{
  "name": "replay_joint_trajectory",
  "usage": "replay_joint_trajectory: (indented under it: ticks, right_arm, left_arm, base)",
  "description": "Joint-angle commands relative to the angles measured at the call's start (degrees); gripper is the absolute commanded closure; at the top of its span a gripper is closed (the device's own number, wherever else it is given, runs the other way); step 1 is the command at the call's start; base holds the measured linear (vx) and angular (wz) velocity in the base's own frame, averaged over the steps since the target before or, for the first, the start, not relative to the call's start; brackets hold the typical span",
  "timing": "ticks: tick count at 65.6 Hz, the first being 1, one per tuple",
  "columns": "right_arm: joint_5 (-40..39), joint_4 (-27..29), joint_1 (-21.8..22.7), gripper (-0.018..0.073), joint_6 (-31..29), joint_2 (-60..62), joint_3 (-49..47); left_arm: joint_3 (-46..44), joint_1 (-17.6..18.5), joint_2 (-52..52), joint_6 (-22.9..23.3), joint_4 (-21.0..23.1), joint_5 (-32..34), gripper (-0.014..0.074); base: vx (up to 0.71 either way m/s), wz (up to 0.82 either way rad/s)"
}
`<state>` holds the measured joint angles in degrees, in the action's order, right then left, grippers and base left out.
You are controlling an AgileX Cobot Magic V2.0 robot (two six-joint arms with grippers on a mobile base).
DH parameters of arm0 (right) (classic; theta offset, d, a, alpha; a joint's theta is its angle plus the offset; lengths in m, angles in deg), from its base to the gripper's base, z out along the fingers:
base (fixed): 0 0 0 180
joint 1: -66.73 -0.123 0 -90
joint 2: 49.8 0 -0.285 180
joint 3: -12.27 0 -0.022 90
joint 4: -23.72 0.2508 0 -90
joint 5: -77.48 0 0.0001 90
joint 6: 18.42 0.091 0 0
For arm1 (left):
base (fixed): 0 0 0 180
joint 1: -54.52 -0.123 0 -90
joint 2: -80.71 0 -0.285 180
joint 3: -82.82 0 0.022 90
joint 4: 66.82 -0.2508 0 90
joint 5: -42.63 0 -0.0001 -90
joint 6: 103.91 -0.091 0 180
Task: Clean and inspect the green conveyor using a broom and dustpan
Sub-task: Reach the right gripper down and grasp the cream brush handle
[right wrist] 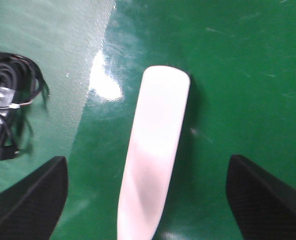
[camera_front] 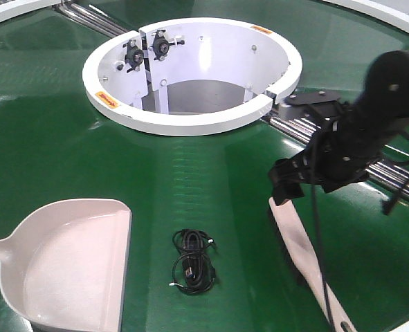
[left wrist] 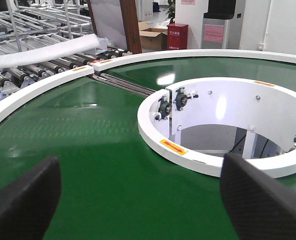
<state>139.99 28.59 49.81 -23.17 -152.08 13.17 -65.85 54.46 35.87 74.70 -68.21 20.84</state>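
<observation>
Green conveyor [camera_front: 204,173] filled the front view, glossy and ribbed, with chrome roller strips crossing at 2 o'clock. The white ring [camera_front: 190,123] sat at 12 o'clock, not part of the job. Dustpan [camera_front: 73,270] lay flat on the belt at 8 o'clock, handle running off the left edge and open lip facing 3 o'clock, toward a coiled black cable [camera_front: 192,261] at 6 o'clock. Judged: the cable was the debris, and the pan was set so that a leftward sweep would carry it in. Broom [camera_front: 297,242] lay on the belt at 4 o'clock, bristles down, handle pointing to 5 o'clock, well apart from the pan with the cable between them. Right gripper [right wrist: 148,200] hung over the broom's blunt end, released, jaws spread wide on either side and touching neither edge; judged lined up for a grasp not yet made. Left gripper [left wrist: 142,200] was also released and empty, held above bare belt and facing the ring, nowhere near the dustpan handle.
</observation>
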Motion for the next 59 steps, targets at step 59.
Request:
replay_joint_trajectory:
  ticks: [59]
  right_arm:
    - [0.6, -1.8, 0.5, -0.0016, 4.1, -13.2, -4.1]
  left_arm:
    - [-1.9, 0.4, -0.2, 0.0, 0.4, 1.6, 0.0003]
  base:
    - [0.0, 0.0]
